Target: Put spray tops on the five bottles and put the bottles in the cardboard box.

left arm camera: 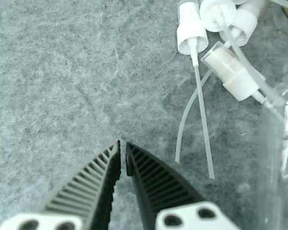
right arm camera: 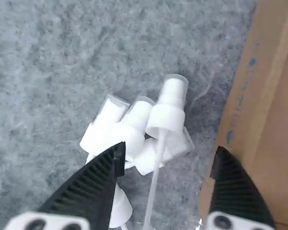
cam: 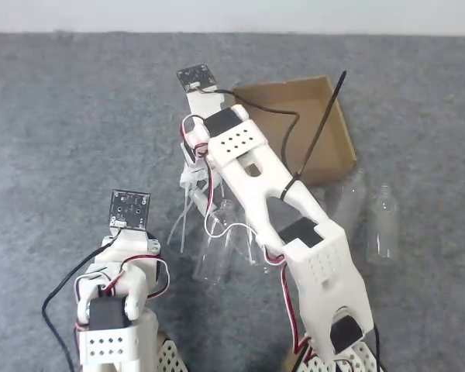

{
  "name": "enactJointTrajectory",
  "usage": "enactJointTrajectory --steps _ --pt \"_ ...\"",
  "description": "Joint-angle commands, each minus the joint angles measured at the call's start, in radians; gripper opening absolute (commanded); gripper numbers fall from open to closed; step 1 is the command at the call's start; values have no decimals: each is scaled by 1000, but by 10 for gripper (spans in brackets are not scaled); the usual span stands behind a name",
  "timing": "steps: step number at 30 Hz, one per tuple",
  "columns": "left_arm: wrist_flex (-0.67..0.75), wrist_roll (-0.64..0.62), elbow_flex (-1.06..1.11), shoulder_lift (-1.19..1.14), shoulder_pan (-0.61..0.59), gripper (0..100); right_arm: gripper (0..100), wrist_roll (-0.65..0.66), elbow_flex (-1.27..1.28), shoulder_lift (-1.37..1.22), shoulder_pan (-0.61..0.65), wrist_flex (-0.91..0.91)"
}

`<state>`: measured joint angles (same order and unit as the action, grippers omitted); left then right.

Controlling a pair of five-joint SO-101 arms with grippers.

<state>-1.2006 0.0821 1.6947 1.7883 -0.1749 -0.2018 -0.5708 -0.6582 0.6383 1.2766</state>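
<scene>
I see the cardboard box [cam: 314, 101] at 1 o'clock on the grey mat [cam: 62, 116]. See-through bottles [cam: 383, 225] sit at the box's 5 o'clock. My left gripper [left arm camera: 123, 143] is low at 7 o'clock, pinched tight on nothing. My right gripper [right arm camera: 170, 148] is spread wide with nothing in it, over a heap of white spray tops [right arm camera: 165, 115] just beside the box, at its 8 o'clock.

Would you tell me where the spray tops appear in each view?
High view: spray tops beneath the right arm, left of the cardboard box.
Left wrist view: beyond the shut left fingers.
Right wrist view: between the open right fingers, beside the box.
Shared landmark: their dip tubes.
</scene>
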Motion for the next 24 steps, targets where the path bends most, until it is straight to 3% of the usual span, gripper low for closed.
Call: enactJointTrajectory --steps 1,16,24 --pt "-5 6 -7 -6 -2 12 257 -3 -12 113 -58 54" --pt "-5 6 -7 -6 -2 12 257 338 0 636 -228 522" --pt "-5 6 -7 -6 -2 12 258 519 276 851 -555 458"
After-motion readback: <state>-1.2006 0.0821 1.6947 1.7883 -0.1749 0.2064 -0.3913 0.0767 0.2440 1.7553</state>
